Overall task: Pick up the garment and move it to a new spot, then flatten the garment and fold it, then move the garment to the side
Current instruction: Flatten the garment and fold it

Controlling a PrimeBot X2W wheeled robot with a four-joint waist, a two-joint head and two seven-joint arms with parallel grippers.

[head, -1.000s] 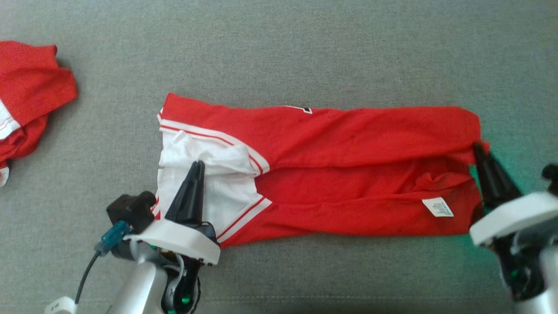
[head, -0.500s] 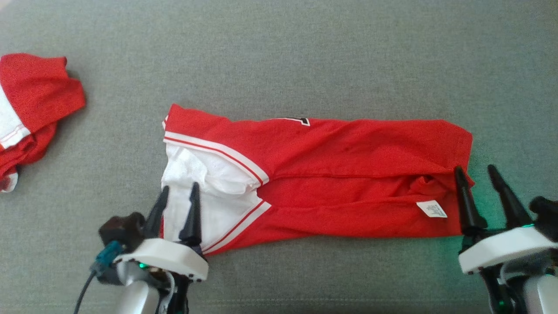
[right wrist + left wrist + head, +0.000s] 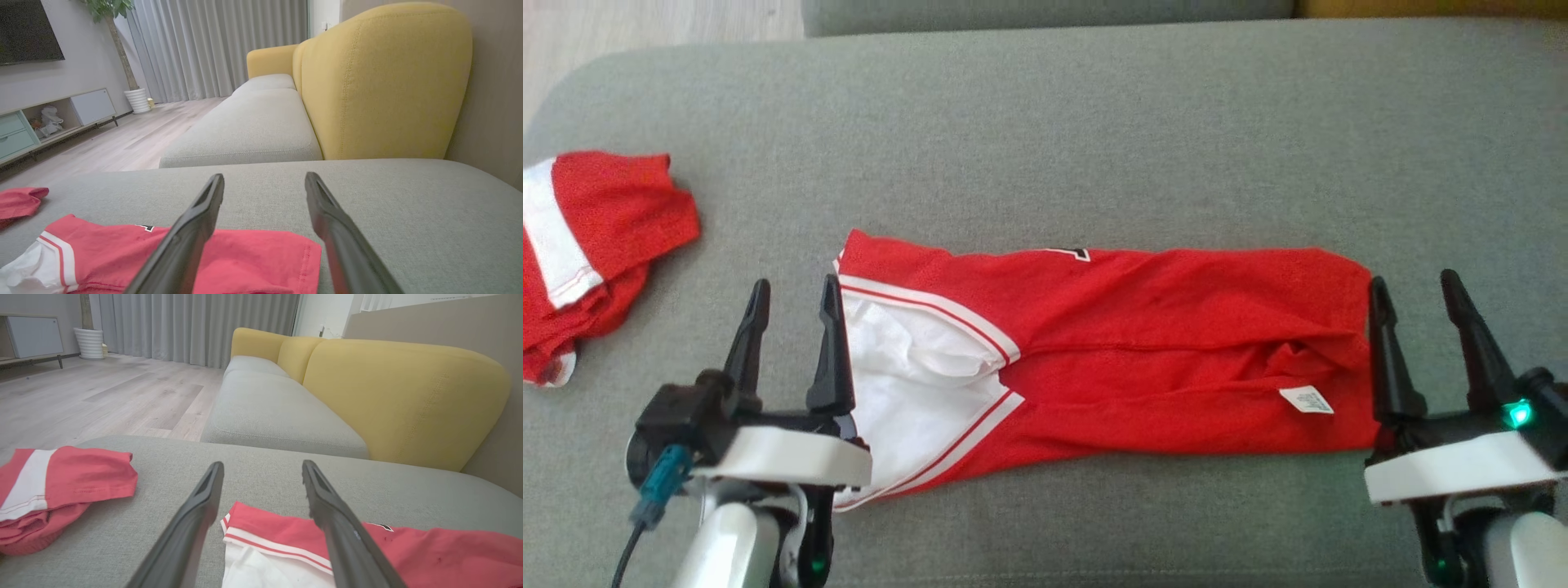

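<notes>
The garment [image 3: 1143,343] is red with white trim and a white inner panel at its left end. It lies folded into a long band across the grey cushion [image 3: 1094,122], with a small white label near its right end. My left gripper [image 3: 795,286] stands open at the garment's left end, its inner finger over the white panel's edge and nothing between the fingers. My right gripper [image 3: 1413,282] stands open just off the right end, holding nothing. The left wrist view shows the open left gripper [image 3: 262,465] above the garment's striped collar end [image 3: 286,526]. The right wrist view shows the open right gripper [image 3: 264,177] over the garment's red hem [image 3: 253,249].
A second red-and-white garment [image 3: 596,220] lies bunched at the cushion's far left. A yellow sofa back [image 3: 388,396] rises behind the cushion. Wooden floor [image 3: 645,24] lies beyond the cushion's rounded back-left corner.
Both grippers opened, let go of the garment's ends and rose. The head camera tilted, so the whole scene sits lower in view.
</notes>
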